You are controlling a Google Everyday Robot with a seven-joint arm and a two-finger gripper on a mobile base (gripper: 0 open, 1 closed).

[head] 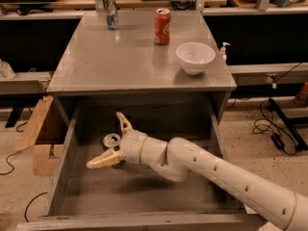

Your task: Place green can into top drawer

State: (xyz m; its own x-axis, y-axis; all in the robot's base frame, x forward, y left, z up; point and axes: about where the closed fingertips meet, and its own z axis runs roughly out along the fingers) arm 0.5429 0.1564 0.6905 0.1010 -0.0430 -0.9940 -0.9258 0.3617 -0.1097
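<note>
The top drawer is pulled out below the grey table. The green can stands upright inside the drawer near its back left; only its silver top and a little of its side show. My gripper reaches into the drawer from the lower right. It is open, with one finger behind the can and the other finger in front of it. Both fingers stand apart from the can. My white arm crosses the drawer's right half.
On the table stand an orange-red can, a silver-blue slim can and a white bowl; a small pump bottle is just beyond its right edge. A cardboard box sits left of the drawer. Cables lie on the floor at right.
</note>
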